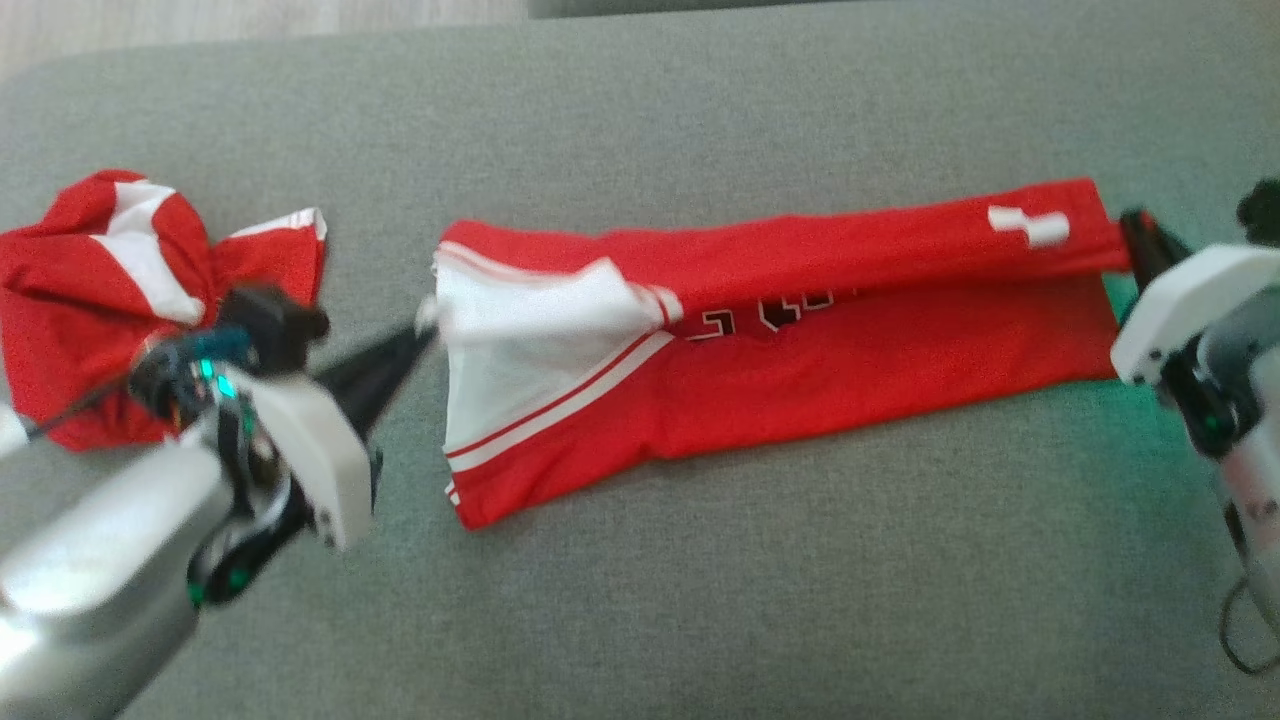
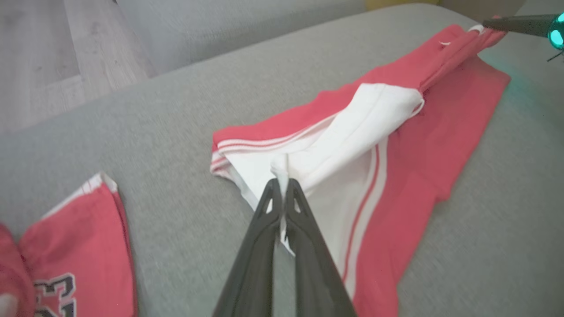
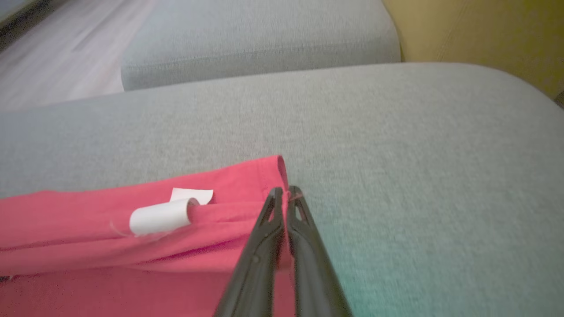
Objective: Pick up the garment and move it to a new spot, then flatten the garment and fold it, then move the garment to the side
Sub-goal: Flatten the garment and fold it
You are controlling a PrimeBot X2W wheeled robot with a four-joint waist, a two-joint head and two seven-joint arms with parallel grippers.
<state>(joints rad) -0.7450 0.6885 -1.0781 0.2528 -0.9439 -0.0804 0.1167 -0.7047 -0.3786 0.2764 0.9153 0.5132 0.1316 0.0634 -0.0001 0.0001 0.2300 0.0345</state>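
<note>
Across the grey cushion (image 1: 700,600), stretched lengthwise and half-folded: red jersey (image 1: 850,360). Well apart at its left, a crumpled second jersey (image 1: 80,290). Pinched at both ends: left gripper (image 2: 282,178) clenched on the white trim, right gripper (image 3: 285,193) clenched on the red hem corner. Probably light, limp and a little slick; best taken at hems or seams and held taut. From the right wrist, a curled white label (image 3: 161,218) up close; from the head, numerals (image 1: 770,315) across the chest.
</note>
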